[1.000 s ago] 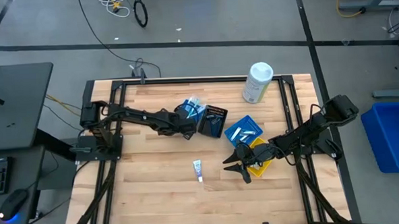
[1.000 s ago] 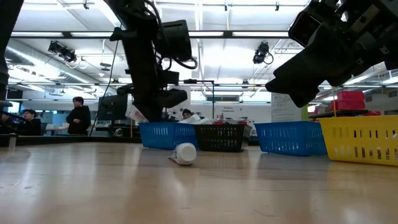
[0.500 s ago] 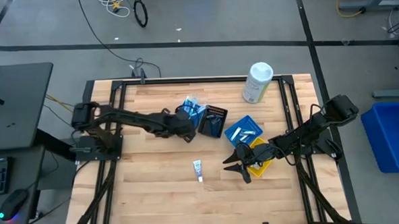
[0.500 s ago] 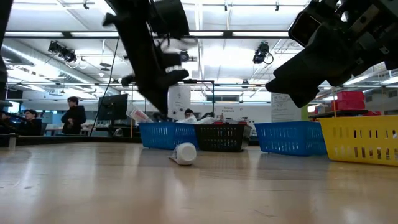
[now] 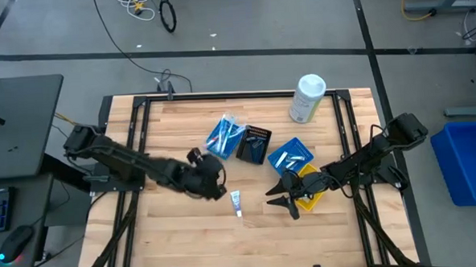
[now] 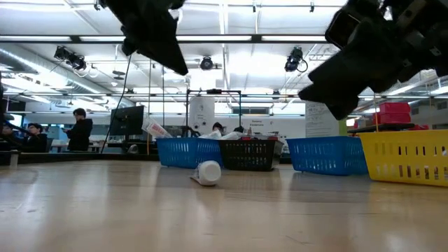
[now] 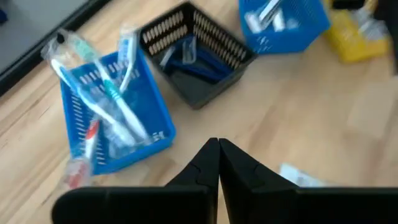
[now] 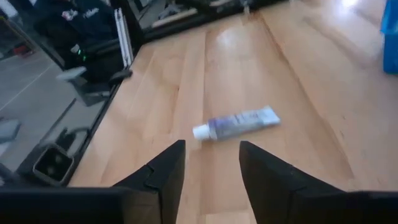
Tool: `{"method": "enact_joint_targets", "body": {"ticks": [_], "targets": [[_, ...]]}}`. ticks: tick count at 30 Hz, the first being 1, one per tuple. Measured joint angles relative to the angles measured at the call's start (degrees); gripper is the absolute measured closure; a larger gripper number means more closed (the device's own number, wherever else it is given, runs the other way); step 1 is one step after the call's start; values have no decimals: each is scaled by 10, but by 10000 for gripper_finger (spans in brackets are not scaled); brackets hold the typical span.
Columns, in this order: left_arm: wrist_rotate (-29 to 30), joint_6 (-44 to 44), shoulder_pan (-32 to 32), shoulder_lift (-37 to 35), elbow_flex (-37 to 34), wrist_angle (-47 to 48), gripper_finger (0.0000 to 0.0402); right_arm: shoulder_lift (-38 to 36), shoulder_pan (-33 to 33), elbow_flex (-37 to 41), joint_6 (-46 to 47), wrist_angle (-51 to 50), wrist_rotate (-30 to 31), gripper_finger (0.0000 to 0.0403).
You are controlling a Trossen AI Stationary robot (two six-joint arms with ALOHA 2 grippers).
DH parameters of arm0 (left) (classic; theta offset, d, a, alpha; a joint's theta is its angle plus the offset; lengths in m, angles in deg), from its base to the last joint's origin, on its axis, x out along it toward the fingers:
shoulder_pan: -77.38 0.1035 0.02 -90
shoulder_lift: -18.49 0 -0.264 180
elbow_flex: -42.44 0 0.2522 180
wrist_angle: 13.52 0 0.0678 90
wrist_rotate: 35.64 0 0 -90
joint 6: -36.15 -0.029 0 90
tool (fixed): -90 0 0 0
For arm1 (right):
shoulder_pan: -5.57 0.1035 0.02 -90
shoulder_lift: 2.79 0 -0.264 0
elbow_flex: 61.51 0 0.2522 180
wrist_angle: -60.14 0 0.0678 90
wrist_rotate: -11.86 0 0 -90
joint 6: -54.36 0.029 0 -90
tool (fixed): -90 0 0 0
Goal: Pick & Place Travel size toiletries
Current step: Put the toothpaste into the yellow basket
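A white toothpaste tube [image 5: 236, 202] lies flat on the wood near the table's middle; it also shows in the right wrist view [image 8: 236, 123] and the low view [image 6: 206, 171]. My left gripper [image 5: 218, 183] is shut and empty, up off the table just left of the tube, with its fingertips [image 7: 217, 152] together. My right gripper [image 5: 279, 201] is open and empty, right of the tube and facing it. A blue tray [image 7: 112, 115] holds several toothbrushes. A black tray [image 7: 193, 59] holds dark-blue razors. A second blue tray [image 5: 290, 157] holds small white items.
A yellow tray [image 5: 309, 187] sits under my right arm. A big white canister [image 5: 306, 98] stands at the far right. The trays cluster at the table's middle and right. Bare wood lies along the near edge and the left side. People stand in the room beyond.
My left gripper has drawn back from over the blue toothbrush tray toward the table's near edge and a little left, and has risen. It now hangs beside the toothpaste tube. The tube and my right arm have kept still.
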Motion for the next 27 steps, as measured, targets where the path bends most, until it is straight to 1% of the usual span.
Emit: {"method": "enact_joint_targets", "body": {"ticks": [2, 4, 9, 12, 14, 16, 18, 19, 21, 24, 27], "targets": [[33, 25, -27, 9, 1, -16, 385, 0, 0, -8, 2, 1, 11, 237], [48, 25, -54, 16, 0, -24, 384, 0, 0, -22, 2, 0, 12, 229], [50, -44, -100, 39, 0, -91, 394, 0, 18, -71, -16, -23, 12, 217], [40, -118, -116, 47, 0, -116, 396, -1, 29, -131, -52, -88, 12, 220], [2, -170, -118, 54, 1, -157, 393, -2, 35, -187, -73, -173, 22, 224], [-55, -218, -118, 55, -1, -177, 388, 1, 39, -253, -85, -277, 38, 228], [-108, -264, -118, 55, 1, -208, 385, 2, 44, -311, -81, -376, 66, 232], [-120, -287, -118, 53, 1, -214, 385, 5, 45, -333, -74, -404, 78, 233], [-130, -327, -118, 46, 1, -215, 387, 10, 50, -361, -68, -438, 86, 235], [-141, -360, -115, 30, 0, -194, 394, 28, 59, -376, -64, -432, 87, 235], [-165, -374, -105, 27, 0, -186, 397, 54, 64, -377, -40, -436, 86, 230]]}}
